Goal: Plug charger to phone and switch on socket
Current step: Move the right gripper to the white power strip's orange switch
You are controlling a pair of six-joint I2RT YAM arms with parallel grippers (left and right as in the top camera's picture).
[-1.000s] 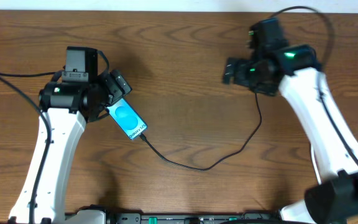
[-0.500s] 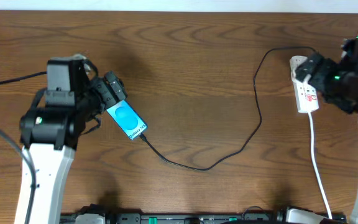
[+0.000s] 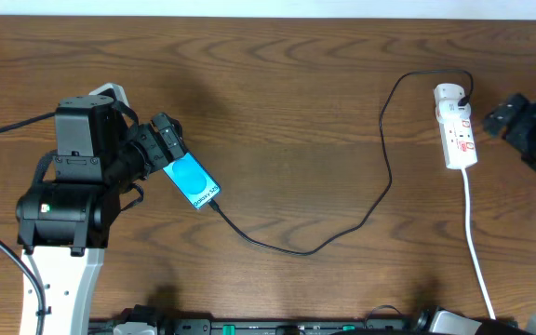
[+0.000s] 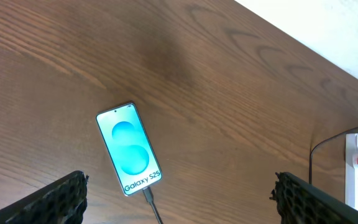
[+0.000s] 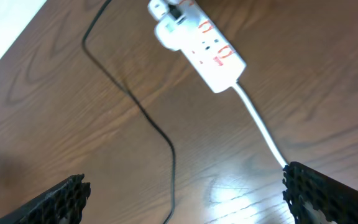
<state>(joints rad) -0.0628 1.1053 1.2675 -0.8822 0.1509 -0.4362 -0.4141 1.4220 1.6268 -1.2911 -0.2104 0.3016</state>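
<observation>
— Overhead first. Any sign of the phone (image 3: 194,181)?
— Flat on the bench (image 3: 277,84), left of centre. Lying slantwise, long axis from upper left to lower right, text end lower right. Joined there to the charger (image 3: 298,252), sagging across the wood, then climbing to the socket (image 3: 456,130) at far right.
— And the heading of that socket?
— Lengthwise up the frame, rounded end on top, white cord (image 3: 473,233) trailing from the bottom end. Left jaws just beside the phone's upper-left end; right jaws off to the right of the socket, apart from it.
— Over to the left wrist.
— Left jaws spread wide, gripping nothing. Phone between and beyond, screen up, text end and charger tip nearest the camera.
— Right wrist?
— Right jaws spread wide too, empty. Socket ahead, slanting upper left to lower right, charger plugged in at the upper-left end, white cord leaving the lower-right end.
</observation>
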